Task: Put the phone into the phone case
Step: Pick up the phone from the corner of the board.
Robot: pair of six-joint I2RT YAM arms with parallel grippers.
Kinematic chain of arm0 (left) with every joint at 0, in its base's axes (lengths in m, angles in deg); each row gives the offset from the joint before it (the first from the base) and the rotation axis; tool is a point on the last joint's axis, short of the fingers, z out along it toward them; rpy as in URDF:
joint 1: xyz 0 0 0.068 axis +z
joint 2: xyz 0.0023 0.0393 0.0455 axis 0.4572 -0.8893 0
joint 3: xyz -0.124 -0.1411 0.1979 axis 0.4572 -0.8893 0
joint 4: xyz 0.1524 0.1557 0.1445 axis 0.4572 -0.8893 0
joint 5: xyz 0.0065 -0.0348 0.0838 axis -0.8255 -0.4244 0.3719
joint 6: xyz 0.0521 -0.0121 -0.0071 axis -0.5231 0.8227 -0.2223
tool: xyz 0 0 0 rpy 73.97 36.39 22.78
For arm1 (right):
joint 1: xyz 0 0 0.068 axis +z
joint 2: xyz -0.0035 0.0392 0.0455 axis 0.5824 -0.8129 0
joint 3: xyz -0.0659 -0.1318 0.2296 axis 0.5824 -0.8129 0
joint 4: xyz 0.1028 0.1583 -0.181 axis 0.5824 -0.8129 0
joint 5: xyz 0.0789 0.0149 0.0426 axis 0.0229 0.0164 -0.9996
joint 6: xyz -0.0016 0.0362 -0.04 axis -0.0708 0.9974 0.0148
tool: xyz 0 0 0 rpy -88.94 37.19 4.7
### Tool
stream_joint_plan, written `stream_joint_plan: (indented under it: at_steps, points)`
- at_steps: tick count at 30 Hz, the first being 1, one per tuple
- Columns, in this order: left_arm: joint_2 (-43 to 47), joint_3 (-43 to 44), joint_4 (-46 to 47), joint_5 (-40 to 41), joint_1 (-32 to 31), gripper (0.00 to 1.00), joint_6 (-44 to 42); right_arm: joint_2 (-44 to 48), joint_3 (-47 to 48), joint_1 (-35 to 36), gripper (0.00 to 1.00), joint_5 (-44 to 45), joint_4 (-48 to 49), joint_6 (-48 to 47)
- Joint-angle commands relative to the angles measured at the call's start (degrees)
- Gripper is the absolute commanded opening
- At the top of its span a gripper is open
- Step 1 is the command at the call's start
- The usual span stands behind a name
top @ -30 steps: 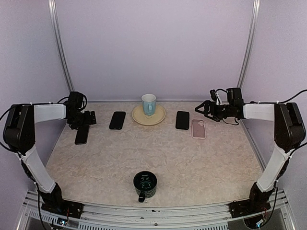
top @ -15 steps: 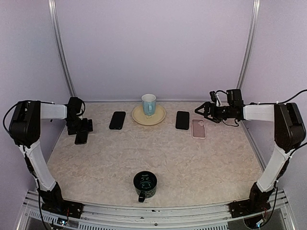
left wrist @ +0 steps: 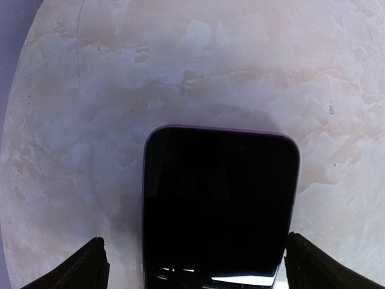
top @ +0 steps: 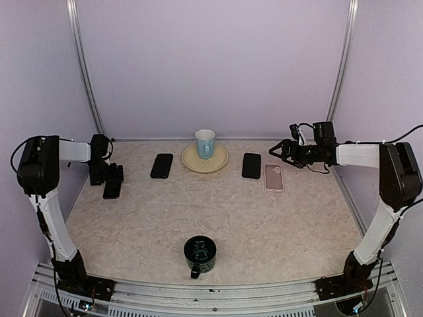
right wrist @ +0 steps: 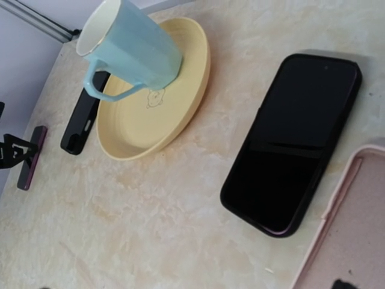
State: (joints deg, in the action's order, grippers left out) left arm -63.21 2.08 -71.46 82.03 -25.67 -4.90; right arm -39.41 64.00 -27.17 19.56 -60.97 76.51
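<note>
I see the left gripper point(top: 111, 177) with jaws spread, straddling a black phone point(left wrist: 219, 205) that lies flat at far left. The right gripper point(top: 281, 150), jaws spread, hovers near the pink phone case point(top: 273, 177) at far right. The print on the yellow plate point(right wrist: 180, 114) is too small to read.

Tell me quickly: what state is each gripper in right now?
Left gripper: open, straddling a phone, not gripping it.
Right gripper: open, holding nothing.

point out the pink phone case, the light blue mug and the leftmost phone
pink phone case point(top: 273, 177): top external view, middle of the case
light blue mug point(right wrist: 135, 45): right wrist view, its side wall
leftmost phone point(left wrist: 219, 205): left wrist view, middle of its dark screen
</note>
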Motion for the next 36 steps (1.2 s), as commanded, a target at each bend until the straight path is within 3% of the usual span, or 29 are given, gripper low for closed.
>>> stream_joint_plan:
  at_steps: [1,10,20,30,36]
  points:
    - [-2.2,2.5,-1.0,-1.6,0.9,0.99,-1.3,2.0,0.1,0.2,1.0,0.4,0.1,-0.6]
    - [-3.3,2.1,0.3,-7.0,1.5,0.99,-1.5,1.8,0.5,0.2,1.0,0.5,0.1,-0.7]
    - [-4.6,2.0,-0.4,-5.0,1.2,0.97,-0.8,1.6,0.9,0.2,1.0,0.3,0.1,-0.6]
    - [-6.1,1.7,-1.8,-0.5,-1.1,0.9,-0.7,1.6,1.1,0.2,1.0,-0.2,-1.1,-0.6]
    - [-6.6,1.9,-2.0,-1.9,-1.1,0.79,-0.7,1.8,1.1,0.2,1.0,-0.2,-1.2,-0.6]
